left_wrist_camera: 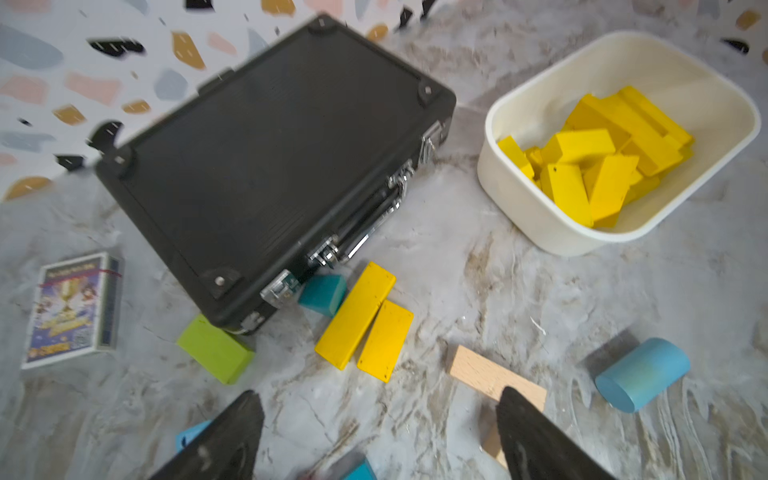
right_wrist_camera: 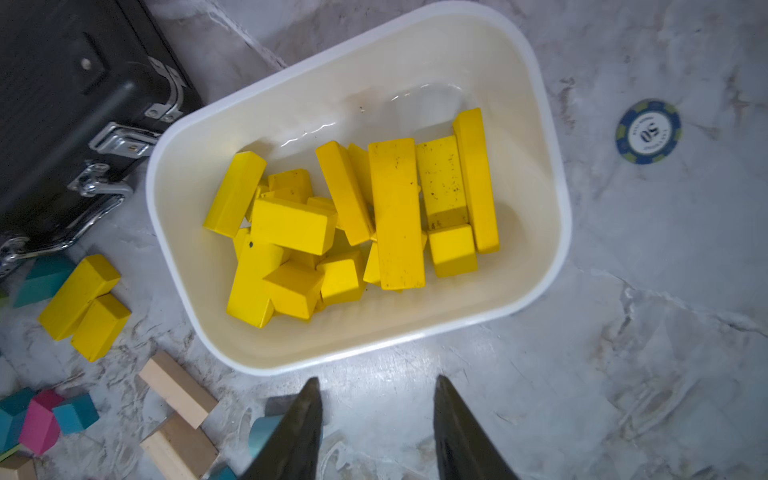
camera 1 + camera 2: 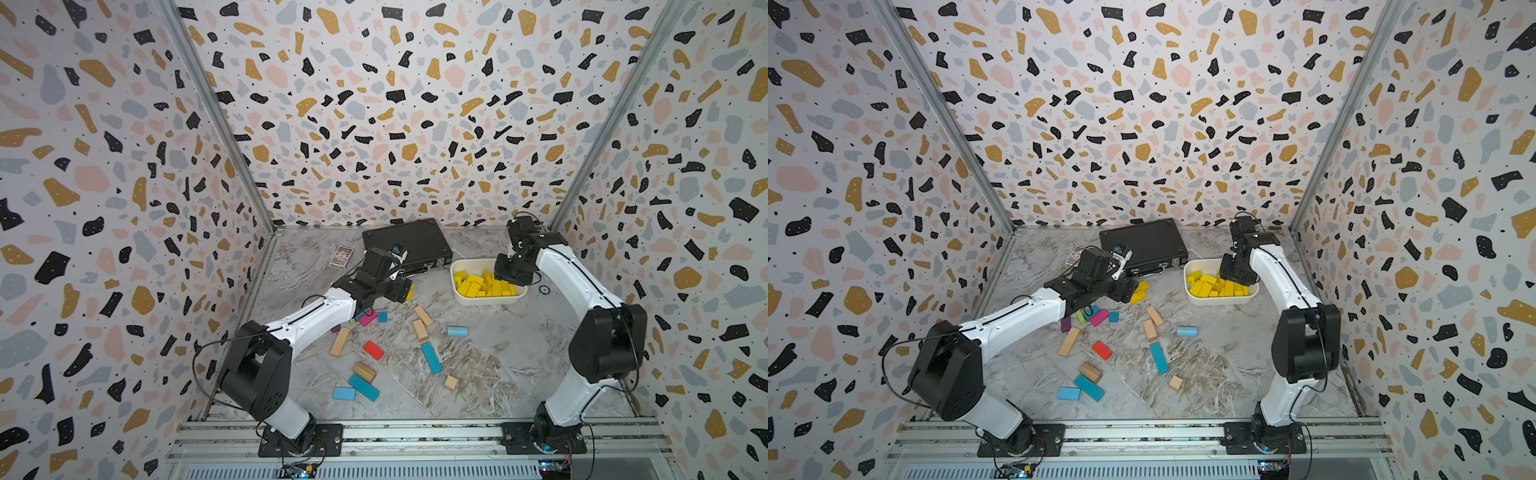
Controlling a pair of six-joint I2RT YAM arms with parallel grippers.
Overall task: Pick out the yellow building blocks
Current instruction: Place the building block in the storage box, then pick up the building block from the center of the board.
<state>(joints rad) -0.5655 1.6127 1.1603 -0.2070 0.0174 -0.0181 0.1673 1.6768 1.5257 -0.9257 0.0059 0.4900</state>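
**Most yellow blocks are in the tub; two lie on the surface, and both tools are open.**

Nearest on the marble surface (image 3: pixel 498 365) lie stray blocks of other colours: a teal bar (image 3: pixel 363 387), a tan cube (image 3: pixel 451 382) and a red block (image 3: pixel 373 350). A light-blue cylinder (image 3: pixel 457 331) lies farther back. Beyond them, left of centre, the left tool (image 1: pixel 379 392) hangs with its jaws spread wide and nothing between them. Just past it, two yellow blocks (image 1: pixel 355 316) lie side by side, touching, close to the front corner of a black case (image 1: pixel 270 166). To the right, a cream tub (image 2: pixel 374 349) holds a loose heap of yellow building blocks (image 2: pixel 397 212). The right tool (image 2: pixel 377 379) hangs over the tub, its jaws apart and empty. A blue poker chip (image 2: pixel 648 131) lies just right of the tub. Farthest back, the case lies flat by the wall, with a card box (image 1: pixel 70 307) to its left.
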